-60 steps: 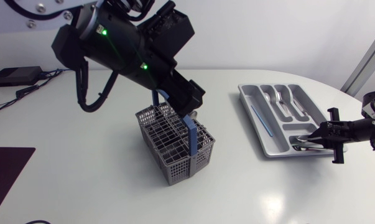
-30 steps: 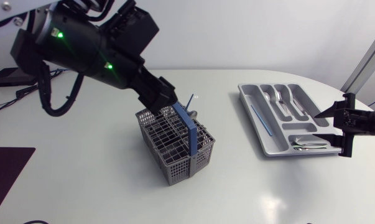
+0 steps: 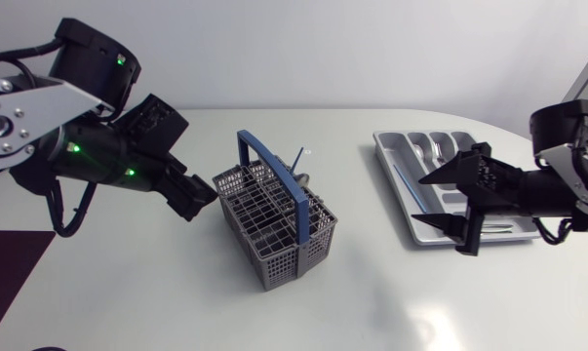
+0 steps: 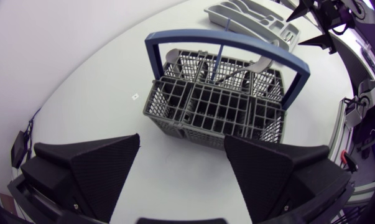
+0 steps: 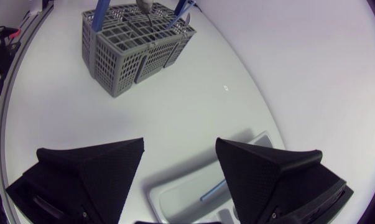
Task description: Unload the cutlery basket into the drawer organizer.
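The left claw (image 3: pixel 202 195), open and empty, sits just beside the cutlery basket (image 3: pixel 274 229), probably lined up to pick; the right claw (image 3: pixel 420 207), also open and empty, hovers above the organizer (image 3: pixel 386 156).

Place: robotics lab | Evidence: our left arm (image 3: pixel 98 161) and right arm (image 3: pixel 557 190) over a plain white table (image 3: pixel 372 302) (green lights (image 3: pixel 74 149) glow on the left one)

White counter (image 3: pixel 176 312), dark mat (image 3: pixel 6 278), one tiny mark (image 4: pixel 135 96).
The counter is glossy white, and its far right edge curves. The flat, dark mat lies at its near left side, partly out of the head view. The small pale mark sits on the bare surface, well apart from the mat.
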You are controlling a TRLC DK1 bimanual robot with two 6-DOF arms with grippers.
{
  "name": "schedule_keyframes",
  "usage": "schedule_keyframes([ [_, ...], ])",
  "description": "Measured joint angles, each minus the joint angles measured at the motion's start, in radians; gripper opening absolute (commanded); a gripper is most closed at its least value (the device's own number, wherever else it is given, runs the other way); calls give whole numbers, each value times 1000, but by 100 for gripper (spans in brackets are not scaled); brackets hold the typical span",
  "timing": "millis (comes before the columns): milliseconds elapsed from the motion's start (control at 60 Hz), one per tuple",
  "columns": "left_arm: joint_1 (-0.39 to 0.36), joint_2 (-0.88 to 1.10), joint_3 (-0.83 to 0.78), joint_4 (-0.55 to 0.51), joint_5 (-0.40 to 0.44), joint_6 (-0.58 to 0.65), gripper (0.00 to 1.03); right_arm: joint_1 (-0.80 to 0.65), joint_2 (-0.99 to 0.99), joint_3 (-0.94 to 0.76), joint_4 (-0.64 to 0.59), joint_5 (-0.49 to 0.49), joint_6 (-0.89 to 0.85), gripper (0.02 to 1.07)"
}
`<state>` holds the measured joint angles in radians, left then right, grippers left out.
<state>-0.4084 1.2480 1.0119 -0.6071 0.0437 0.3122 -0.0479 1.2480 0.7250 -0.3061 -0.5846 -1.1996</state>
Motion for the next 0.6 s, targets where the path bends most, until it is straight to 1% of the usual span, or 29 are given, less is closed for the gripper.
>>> schedule_keyframes([
  [100, 29, 3, -53, 40, 0, 26, 93, 100, 3, -16, 63, 40, 122, 85],
  [167, 47, 21, -79, 68, 0, 39, 93, 150, 11, -18, 86, 63, 185, 77],
  [217, 58, 43, -90, 90, 0, 49, 93, 183, 22, -18, 102, 71, 226, 74],
  [300, 76, 85, -104, 133, 0, 56, 93, 231, 43, -18, 117, 94, 282, 62],
  [367, 84, 129, -110, 167, 0, 59, 92, 267, 74, -12, 125, 106, 321, 50],
  [550, 81, 229, -110, 219, -16, 63, 91, 317, 159, 35, 146, 131, 393, 20],
  [567, 80, 235, -109, 223, -19, 63, 91, 320, 166, 40, 148, 134, 397, 18],
  [600, 80, 248, -109, 229, -19, 63, 86, 326, 175, 47, 151, 137, 408, 15],
])
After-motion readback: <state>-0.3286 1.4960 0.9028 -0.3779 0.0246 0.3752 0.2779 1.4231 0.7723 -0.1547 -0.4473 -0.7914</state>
